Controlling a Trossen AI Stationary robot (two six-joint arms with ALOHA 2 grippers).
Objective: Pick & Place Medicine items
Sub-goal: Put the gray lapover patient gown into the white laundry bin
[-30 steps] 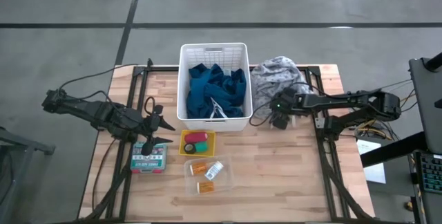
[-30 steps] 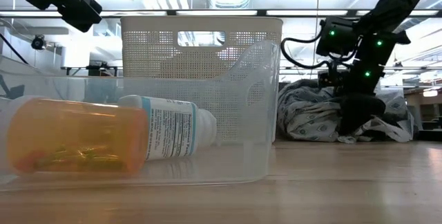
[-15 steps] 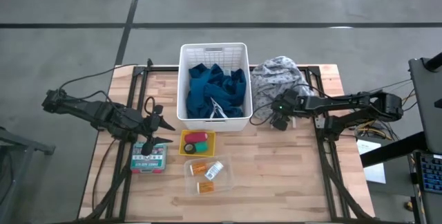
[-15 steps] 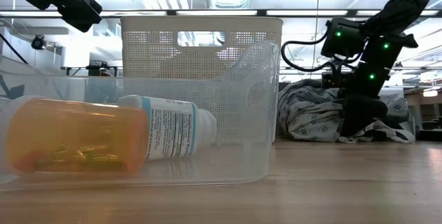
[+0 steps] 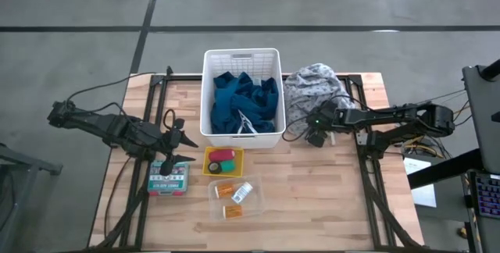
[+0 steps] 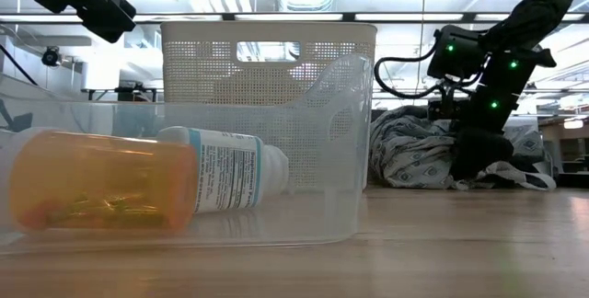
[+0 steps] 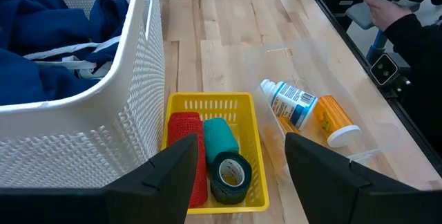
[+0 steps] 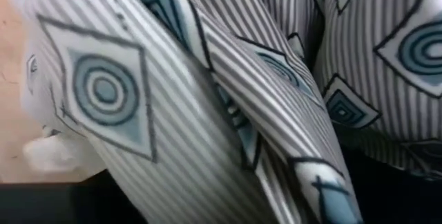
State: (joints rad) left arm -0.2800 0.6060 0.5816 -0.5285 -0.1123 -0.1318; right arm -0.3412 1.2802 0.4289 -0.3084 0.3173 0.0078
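My left gripper hovers open above the table's left half, near the yellow tray; its own view shows it. That tray holds the pink-red cylinder and the dark green roll beside a teal roll. A clear tray holds the orange bottles and the white labelled bottle, all lying on their sides. A labelled box lies flat on the wood. My right gripper is down at the grey patterned cloth, which fills its wrist view.
The white basket with the teal-blue cloth stands at the far middle of the table. Bare wood lies on the near right. A person's dark sleeve shows beyond the table's edge in the left wrist view.
My right gripper has edged a little toward the table's right while staying down at the grey patterned cloth.
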